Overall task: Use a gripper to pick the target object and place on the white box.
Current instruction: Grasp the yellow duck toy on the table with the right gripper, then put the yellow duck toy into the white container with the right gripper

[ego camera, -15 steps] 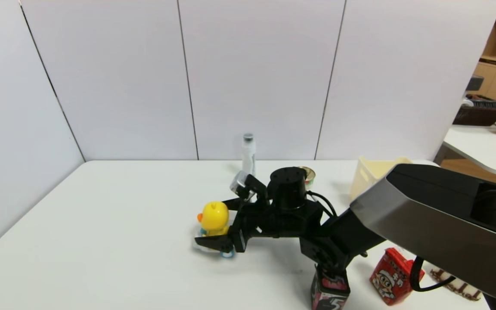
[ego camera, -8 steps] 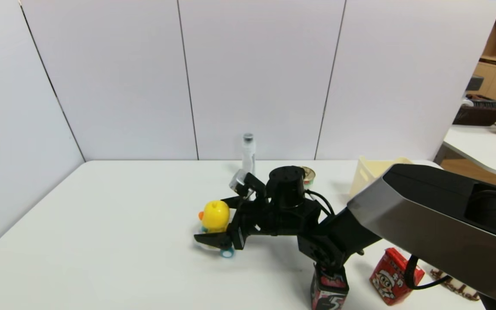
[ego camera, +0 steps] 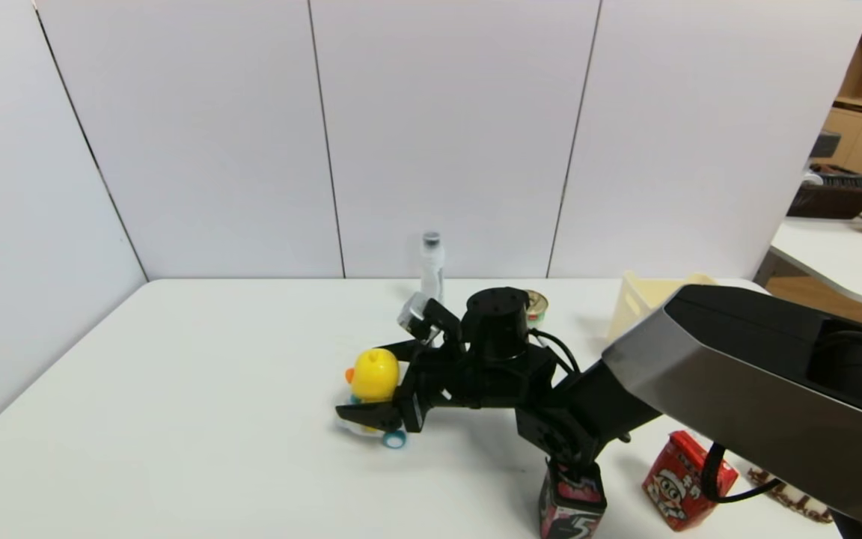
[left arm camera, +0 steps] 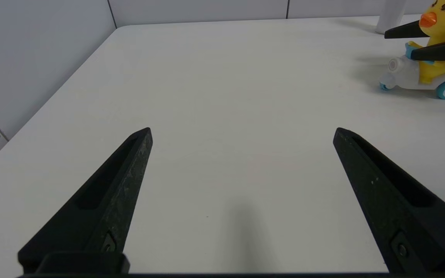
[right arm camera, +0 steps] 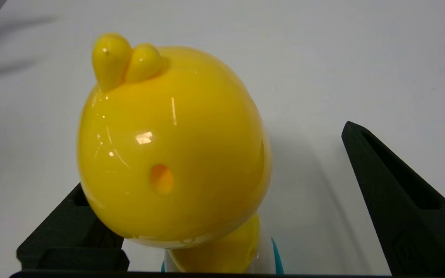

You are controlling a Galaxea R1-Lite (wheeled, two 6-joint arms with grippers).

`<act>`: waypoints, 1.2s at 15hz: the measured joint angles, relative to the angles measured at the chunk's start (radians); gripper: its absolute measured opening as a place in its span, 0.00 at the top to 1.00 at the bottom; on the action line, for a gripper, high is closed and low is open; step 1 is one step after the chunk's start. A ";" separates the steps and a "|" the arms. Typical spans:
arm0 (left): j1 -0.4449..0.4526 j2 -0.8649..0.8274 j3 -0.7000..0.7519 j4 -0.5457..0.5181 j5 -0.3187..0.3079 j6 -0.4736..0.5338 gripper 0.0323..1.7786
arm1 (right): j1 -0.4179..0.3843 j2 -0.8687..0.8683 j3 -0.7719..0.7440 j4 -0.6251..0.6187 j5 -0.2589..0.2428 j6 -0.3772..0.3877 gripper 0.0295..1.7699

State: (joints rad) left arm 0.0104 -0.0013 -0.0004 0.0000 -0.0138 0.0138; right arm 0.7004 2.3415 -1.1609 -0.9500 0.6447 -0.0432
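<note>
One yellow duck toy (ego camera: 373, 374) on its cart stands upright, beak toward the table's left, between the right gripper's (ego camera: 373, 380) wide-open jaws, ungripped; the left gripper (left arm camera: 242, 133) hovers open, empty.

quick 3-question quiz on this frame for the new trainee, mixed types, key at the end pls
1. True or false: the right gripper has already shut on the duck toy.
2. Multiple choice: where is the white box in the head view? A) far right of the table, partly hidden by the right arm B) front left corner of the table C) under the duck toy
3. Fill in: the left gripper is parked with open jaws over bare table, and the duck toy stands on a white cart with ____ wheels.

Key
1. False: the jaws stand open on either side of the duck, which rests on the table.
2. A
3. blue
</note>
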 joint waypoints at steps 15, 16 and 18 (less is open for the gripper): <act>0.000 0.000 0.000 0.000 0.000 0.000 0.05 | -0.003 0.006 -0.001 -0.023 -0.003 0.015 0.80; 0.000 0.000 0.000 0.000 0.000 0.000 0.05 | -0.002 0.006 -0.001 -0.024 -0.003 0.014 0.80; 0.000 0.000 0.000 0.000 0.000 0.000 0.05 | -0.003 0.006 0.000 -0.031 -0.003 0.016 0.80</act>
State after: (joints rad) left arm 0.0104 -0.0013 0.0000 0.0000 -0.0134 0.0138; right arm 0.6979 2.3472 -1.1609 -0.9809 0.6417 -0.0274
